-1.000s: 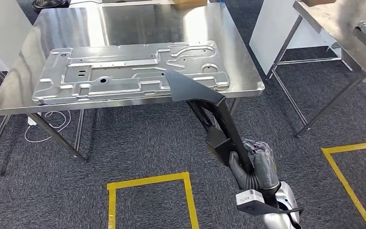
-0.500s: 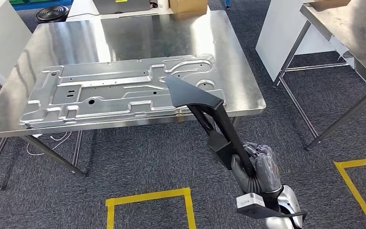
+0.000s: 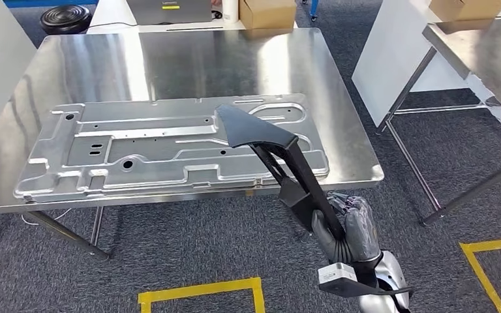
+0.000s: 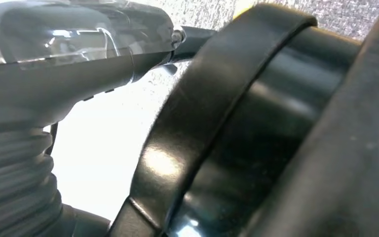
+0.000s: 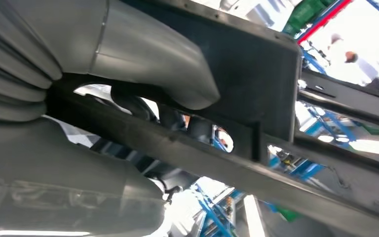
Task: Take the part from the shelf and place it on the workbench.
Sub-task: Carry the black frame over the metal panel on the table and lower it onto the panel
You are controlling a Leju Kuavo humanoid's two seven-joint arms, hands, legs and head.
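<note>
Part: black plastic trim part (image 3: 280,160), long and angled, was held aloft with its broad flat end over the near right portion of the workbench.
Hold: right hand (image 3: 349,229) was clamped around the narrow lower end; the part ran up from the hand toward 11 o'clock, probably so the broad end reaches over the table first.
Right wrist view: thumb and fingers (image 5: 143,54) wrapped the part's bar.
Left hand: (image 4: 54,64) hung low; fingers' state could not be told.
Workbench: stainless steel workbench (image 3: 189,62) carried a stamped sheet-metal panel (image 3: 163,147) beneath the part's tip.
Judgement: part not yet set down.
</note>
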